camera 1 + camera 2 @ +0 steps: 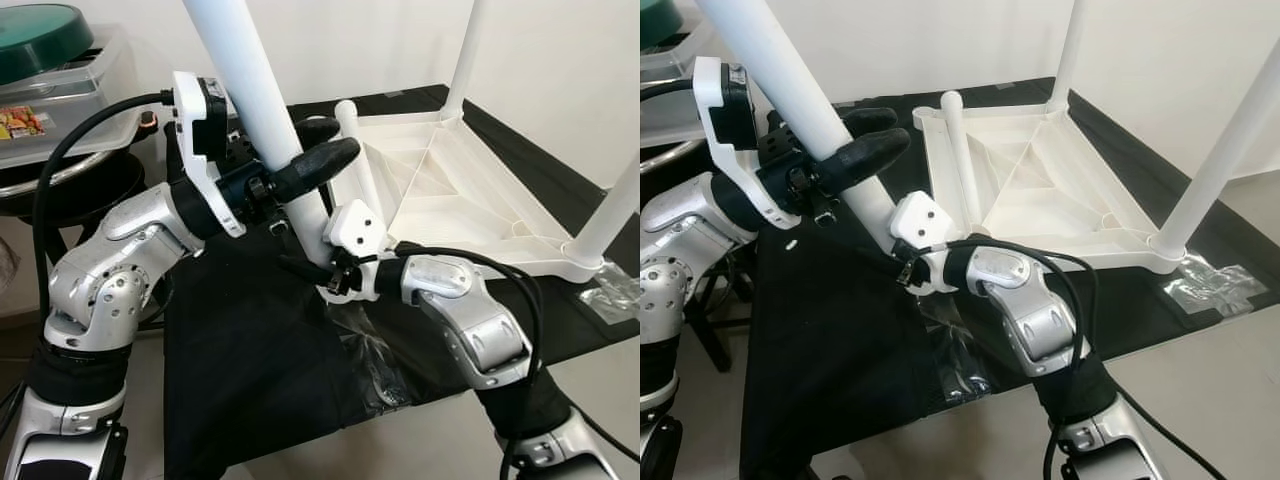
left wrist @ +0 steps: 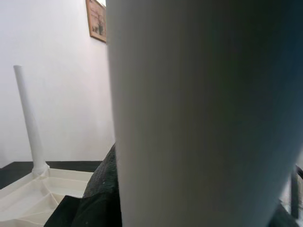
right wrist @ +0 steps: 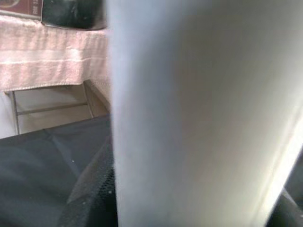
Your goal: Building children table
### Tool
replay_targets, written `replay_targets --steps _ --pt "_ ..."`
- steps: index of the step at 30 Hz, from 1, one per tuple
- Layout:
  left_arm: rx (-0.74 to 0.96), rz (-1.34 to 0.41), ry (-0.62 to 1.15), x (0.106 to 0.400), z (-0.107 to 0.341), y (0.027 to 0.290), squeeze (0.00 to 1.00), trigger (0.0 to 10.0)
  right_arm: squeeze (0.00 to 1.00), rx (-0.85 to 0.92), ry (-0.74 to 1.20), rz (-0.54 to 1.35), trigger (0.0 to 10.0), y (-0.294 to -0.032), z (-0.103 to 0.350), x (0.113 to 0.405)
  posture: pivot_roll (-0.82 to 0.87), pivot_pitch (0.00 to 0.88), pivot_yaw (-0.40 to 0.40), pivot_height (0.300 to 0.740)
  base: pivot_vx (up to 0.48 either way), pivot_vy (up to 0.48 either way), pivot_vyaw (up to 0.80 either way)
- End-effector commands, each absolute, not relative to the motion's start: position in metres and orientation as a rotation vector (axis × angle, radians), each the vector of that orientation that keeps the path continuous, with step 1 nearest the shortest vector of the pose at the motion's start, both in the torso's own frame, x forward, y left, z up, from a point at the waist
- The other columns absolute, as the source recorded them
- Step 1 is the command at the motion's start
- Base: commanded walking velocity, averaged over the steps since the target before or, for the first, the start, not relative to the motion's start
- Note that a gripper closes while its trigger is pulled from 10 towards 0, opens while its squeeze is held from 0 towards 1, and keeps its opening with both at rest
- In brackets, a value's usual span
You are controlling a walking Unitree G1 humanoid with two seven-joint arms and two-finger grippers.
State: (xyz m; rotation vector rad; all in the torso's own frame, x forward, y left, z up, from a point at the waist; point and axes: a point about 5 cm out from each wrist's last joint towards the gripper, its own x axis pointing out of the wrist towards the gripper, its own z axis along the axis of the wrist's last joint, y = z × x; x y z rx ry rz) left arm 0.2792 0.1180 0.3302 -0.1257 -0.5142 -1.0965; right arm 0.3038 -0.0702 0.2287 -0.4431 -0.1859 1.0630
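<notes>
Both pincers (image 1: 305, 165) (image 1: 312, 268) clamped, arms bent.

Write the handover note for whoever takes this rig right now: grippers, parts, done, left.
Left gripper: shut on the loose white plastic table leg, gripping it higher up.
Right gripper: shut on the same leg near its lower end.
The leg is tilted, its foot close to the near corner of the upturned white plastic tabletop, which lies on the black cloth-covered table.
Done: two legs stand in their corners, including the near-right leg.
Left: seat this leg and the one lying loose on the tabletop; the held one has not entered its socket yet.
</notes>
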Motion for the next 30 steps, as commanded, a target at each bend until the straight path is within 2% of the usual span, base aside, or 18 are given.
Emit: replay_targets --steps 1,2,4,6,7,10,11,13,14,16,17,18,25,26,27,28,30 --pt "-0.148 -1.085 -0.550 0.280 0.337 0.120 0.00 0.0 0.00 -0.460 -0.216 1.117 10.0 -0.061 0.228 0.299 0.05 0.066 0.009 0.740 0.000 0.000 0.00" --pt "-0.132 -1.123 -0.545 0.279 0.337 0.118 0.00 0.0 1.00 -0.403 -0.214 1.193 10.0 -0.062 0.232 0.296 0.06 0.065 0.005 0.740 0.000 0.000 0.00" --pt "-0.132 -1.123 -0.545 0.279 0.337 0.118 0.00 0.0 1.00 -0.403 -0.214 1.193 10.0 -0.062 0.232 0.296 0.06 0.065 0.005 0.740 0.000 0.000 0.00" --pt "-0.096 -1.256 -0.524 0.275 0.339 0.112 0.00 0.0 1.00 -0.336 -0.228 1.384 10.0 -0.071 0.242 0.288 0.06 0.061 -0.004 0.740 0.000 0.000 0.00" --pt "-0.096 -1.256 -0.524 0.275 0.339 0.112 0.00 0.0 1.00 -0.336 -0.228 1.384 10.0 -0.071 0.242 0.288 0.06 0.061 -0.004 0.740 0.000 0.000 0.00" --pt "-0.045 -1.442 -0.490 0.271 0.341 0.102 0.00 0.0 1.00 -0.365 -0.198 1.523 10.0 -0.083 0.247 0.291 0.05 0.053 -0.007 0.740 0.000 0.000 0.00" --pt "-0.035 -1.512 -0.476 0.269 0.342 0.097 0.00 0.0 0.86 -0.374 -0.179 1.559 10.0 -0.084 0.248 0.293 0.05 0.052 -0.007 0.740 0.000 0.000 0.00" --pt "-0.031 -1.553 -0.467 0.268 0.343 0.094 0.00 0.0 0.86 -0.377 -0.167 1.580 10.0 -0.085 0.248 0.295 0.05 0.052 -0.007 0.740 0.000 0.000 0.00" --pt "-0.021 -1.605 -0.454 0.266 0.343 0.091 0.00 0.0 0.04 -0.377 -0.161 1.601 10.0 -0.084 0.250 0.297 0.05 0.049 -0.008 0.740 0.000 0.000 0.00" --pt "-0.014 -1.632 -0.446 0.265 0.343 0.089 0.00 0.0 0.04 -0.375 -0.159 1.611 10.0 -0.084 0.251 0.298 0.05 0.049 -0.008 0.740 0.000 0.000 0.00" --pt "-0.012 -1.662 -0.439 0.263 0.343 0.085 0.00 0.0 0.00 -0.371 -0.159 1.626 10.0 -0.082 0.252 0.300 0.05 0.049 -0.008 0.740 0.000 0.000 0.00" --pt "-0.010 -1.706 -0.432 0.262 0.342 0.080 0.00 0.0 0.00 -0.342 -0.153 1.675 10.0 -0.079 0.255 0.301 0.05 0.049 -0.008 0.740 0.000 0.000 0.00" --pt "-0.010 -1.747 -0.430 0.261 0.340 0.072 0.00 0.0 0.00 -0.355 -0.135 1.682 10.0 -0.073 0.253 0.308 0.05 0.045 -0.013 0.740 0.000 0.000 0.00" --pt "-0.010 -1.751 -0.432 0.261 0.341 0.071 0.00 0.0 0.00 -0.344 -0.128 1.690 4.5 -0.072 0.251 0.307 0.05 0.046 -0.013 0.740 0.000 0.000 0.00" --pt "-0.010 -1.754 -0.433 0.261 0.341 0.071 0.00 0.0 0.00 -0.337 -0.123 1.696 4.5 -0.071 0.251 0.307 0.05 0.046 -0.013 0.740 0.000 0.000 0.00" --pt "-0.008 -1.759 -0.432 0.262 0.341 0.071 0.00 0.0 0.00 -0.319 -0.124 1.710 0.0 -0.070 0.250 0.306 0.05 0.041 -0.011 0.740 0.000 0.000 0.00" --pt "0.002 -1.769 -0.430 0.263 0.340 0.071 0.00 0.0 0.00 -0.267 -0.123 1.753 0.0 -0.068 0.251 0.302 0.04 0.038 -0.008 0.740 0.000 0.000 0.00"
